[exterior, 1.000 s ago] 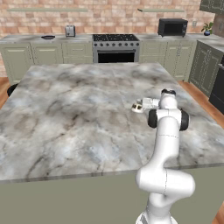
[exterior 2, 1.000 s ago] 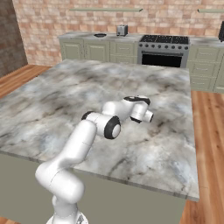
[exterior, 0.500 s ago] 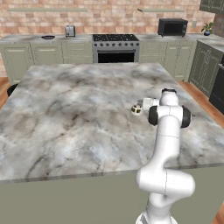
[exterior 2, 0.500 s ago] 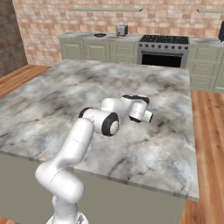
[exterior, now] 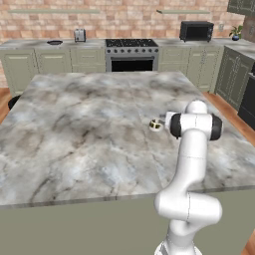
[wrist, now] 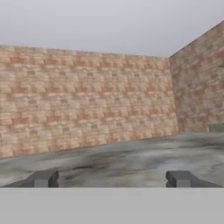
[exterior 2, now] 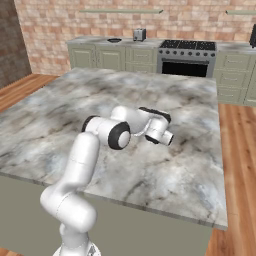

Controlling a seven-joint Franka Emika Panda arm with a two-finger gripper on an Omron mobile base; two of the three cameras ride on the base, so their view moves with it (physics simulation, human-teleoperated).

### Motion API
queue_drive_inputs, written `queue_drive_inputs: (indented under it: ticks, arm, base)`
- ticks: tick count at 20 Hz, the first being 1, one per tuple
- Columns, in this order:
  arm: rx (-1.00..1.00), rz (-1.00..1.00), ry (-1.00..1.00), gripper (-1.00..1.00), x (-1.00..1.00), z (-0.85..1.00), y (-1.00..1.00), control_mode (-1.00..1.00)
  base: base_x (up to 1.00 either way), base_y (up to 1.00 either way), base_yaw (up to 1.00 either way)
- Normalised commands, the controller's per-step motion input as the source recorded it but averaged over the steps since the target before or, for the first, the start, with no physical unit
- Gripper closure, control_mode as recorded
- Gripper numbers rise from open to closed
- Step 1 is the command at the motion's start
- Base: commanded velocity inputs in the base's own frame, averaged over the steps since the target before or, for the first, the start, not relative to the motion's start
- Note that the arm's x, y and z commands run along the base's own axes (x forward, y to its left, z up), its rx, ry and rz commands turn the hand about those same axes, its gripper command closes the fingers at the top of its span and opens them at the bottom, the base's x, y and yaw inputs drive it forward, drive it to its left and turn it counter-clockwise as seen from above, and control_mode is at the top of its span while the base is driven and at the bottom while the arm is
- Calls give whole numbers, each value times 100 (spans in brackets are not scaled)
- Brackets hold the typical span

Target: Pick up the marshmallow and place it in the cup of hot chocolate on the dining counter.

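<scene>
Brick-walled kitchen; the marble dining counter [exterior: 89, 134] carries the cup of hot chocolate [exterior: 156, 125] (pincer [wrist: 112, 178] spread wide, empty).

surface [exterior: 89, 134]: marble look, white with grey veins, smooth, a soft sheen
surface sides [exterior: 74, 226]: flat sage-green paint, matt
arm [exterior: 191, 164]: glossy white plastic shell, dark matt joints
cup [exterior: 156, 125]: pale cream, looks like glazed ceramic, dark brown liquid inside
pincer [wrist: 111, 178]: tips dark grey, matt
wall [exterior: 124, 20]: rough red-brown brick
floor [exterior 2: 240, 150]: warm wood planks, slight shine
stove [exterior: 131, 55]: silver metal front, shiny
cabinets [exterior: 40, 62]: sage-green panels, matt
</scene>
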Motion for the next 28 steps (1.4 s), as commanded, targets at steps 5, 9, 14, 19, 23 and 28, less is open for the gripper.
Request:
queue_drive_inputs:
  ticks: [5,9,14,19,23,28]
  arm:
    - [0,0,-24,-100,-75,60,0,-100]
    - [-1,0,-37,-100,-100,47,11,-100]
    - [-1,0,-25,-100,-93,64,16,-100]
    - [0,0,-13,-100,-73,77,15,-100]
    - [-4,0,-20,-100,-92,70,26,-100]
    - [-7,0,-29,-100,-99,69,34,-100]
  base:
    - [0,0,0]
    - [0,0,0]
    - [0,0,0]
    - [0,0,0]
    - [0,0,0]
    - [0,0,0]
